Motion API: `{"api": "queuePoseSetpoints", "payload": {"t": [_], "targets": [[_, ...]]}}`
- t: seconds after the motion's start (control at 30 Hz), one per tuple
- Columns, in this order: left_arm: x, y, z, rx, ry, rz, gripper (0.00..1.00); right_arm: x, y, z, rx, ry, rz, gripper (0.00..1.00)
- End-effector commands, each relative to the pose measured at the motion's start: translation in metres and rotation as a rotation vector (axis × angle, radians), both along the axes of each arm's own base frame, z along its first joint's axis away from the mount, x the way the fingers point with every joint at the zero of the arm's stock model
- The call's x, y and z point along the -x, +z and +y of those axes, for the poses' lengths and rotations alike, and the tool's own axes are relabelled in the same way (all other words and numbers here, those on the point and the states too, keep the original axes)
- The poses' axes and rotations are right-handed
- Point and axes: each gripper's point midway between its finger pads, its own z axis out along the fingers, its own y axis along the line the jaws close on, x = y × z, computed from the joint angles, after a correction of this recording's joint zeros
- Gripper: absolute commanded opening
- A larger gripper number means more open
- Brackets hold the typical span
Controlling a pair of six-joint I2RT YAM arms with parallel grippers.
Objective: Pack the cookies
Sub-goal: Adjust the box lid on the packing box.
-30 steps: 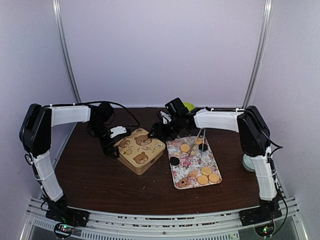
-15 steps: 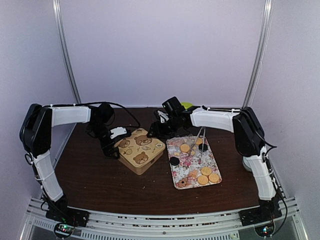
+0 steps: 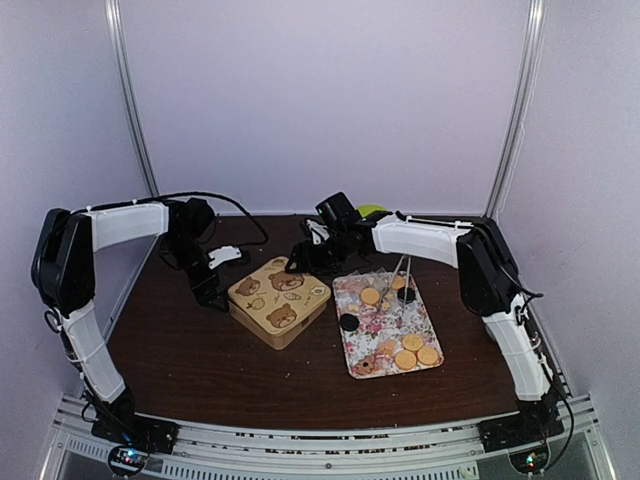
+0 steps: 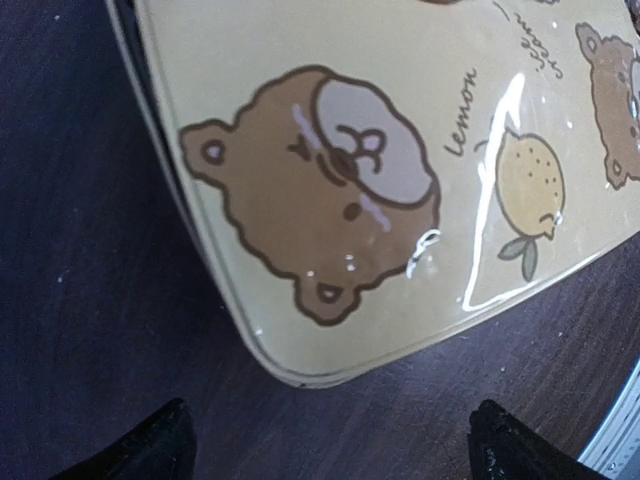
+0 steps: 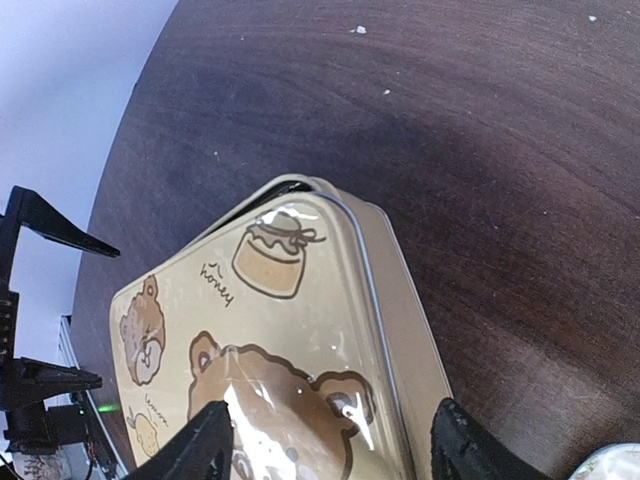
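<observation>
Flanking the bear-printed tin [image 3: 279, 300] from above, the left gripper [image 3: 207, 292] is seen at the tin's left corner and the right gripper [image 3: 300, 262] at its far corner, a placing that would suit steadying it or taking off its lid. The lid is on. Round cookies [image 3: 405, 350] are left lying on the floral tray [image 3: 375, 300] just to the right, along with tongs [image 3: 400, 272], so cookies remain outside the tin.

From the left wrist, the fingertips [image 4: 150, 445] are seen spread wide, nothing held, the tin's rounded corner lying just beyond them.

From the right wrist, the fingertips [image 5: 200, 440] are likewise parted, straddling the lid's edge above the closed tin.
</observation>
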Motion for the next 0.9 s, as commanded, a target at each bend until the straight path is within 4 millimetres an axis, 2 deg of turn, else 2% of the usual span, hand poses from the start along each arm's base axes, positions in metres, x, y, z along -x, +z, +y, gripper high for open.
{"api": "queuePoseSetpoints", "payload": {"t": [0.0, 0.13, 0.27, 0.4, 0.47, 0.57, 0.73, 0.87], "targets": [[-0.013, 0.030, -0.006, 0.060, 0.035, -0.037, 0.98, -0.019, 0.037, -0.008, 0.006, -0.053, -0.119, 0.74], [-0.029, 0.045, -0.015, 0.095, 0.058, -0.059, 0.98, -0.025, 0.071, -0.032, 0.005, -0.125, -0.186, 0.81], [-0.040, 0.058, -0.026, 0.148, 0.084, -0.061, 0.98, -0.009, 0.089, -0.057, -0.010, -0.178, -0.210, 0.83], [-0.056, 0.066, -0.034, 0.181, 0.134, -0.064, 0.98, 0.020, 0.077, -0.073, -0.014, -0.195, -0.170, 0.83], [-0.064, 0.061, -0.037, 0.180, 0.162, -0.058, 0.98, 0.038, 0.060, -0.079, -0.002, -0.189, -0.135, 0.81], [-0.071, 0.052, -0.044, 0.176, 0.164, -0.055, 0.98, 0.064, 0.046, -0.078, 0.003, -0.162, -0.098, 0.74], [-0.077, 0.038, -0.053, 0.182, 0.164, -0.038, 0.98, 0.099, 0.019, -0.071, 0.027, -0.115, -0.048, 0.54], [-0.079, 0.035, -0.061, 0.195, 0.159, -0.035, 0.98, 0.114, 0.008, -0.068, 0.047, -0.096, -0.035, 0.53]]}}
